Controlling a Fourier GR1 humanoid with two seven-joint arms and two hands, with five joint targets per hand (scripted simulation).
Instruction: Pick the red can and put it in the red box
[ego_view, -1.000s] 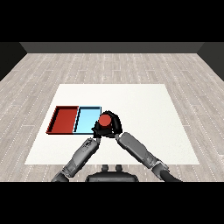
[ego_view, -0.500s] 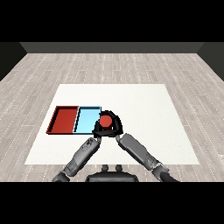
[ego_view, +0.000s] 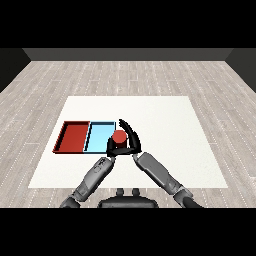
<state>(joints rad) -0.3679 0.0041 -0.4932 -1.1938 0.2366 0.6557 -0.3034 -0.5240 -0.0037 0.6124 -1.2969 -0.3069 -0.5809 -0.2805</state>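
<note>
Reaching in from the tabletop's near edge, right hand (ego_view: 131, 142) has fingers opened beside the red can (ego_view: 119, 137), near the light blue tray's (ego_view: 99, 136) right rim. Left hand (ego_view: 112, 148) sits beneath; fingers unreadable. Red tray (ego_view: 74, 137) lies farther left.
</note>
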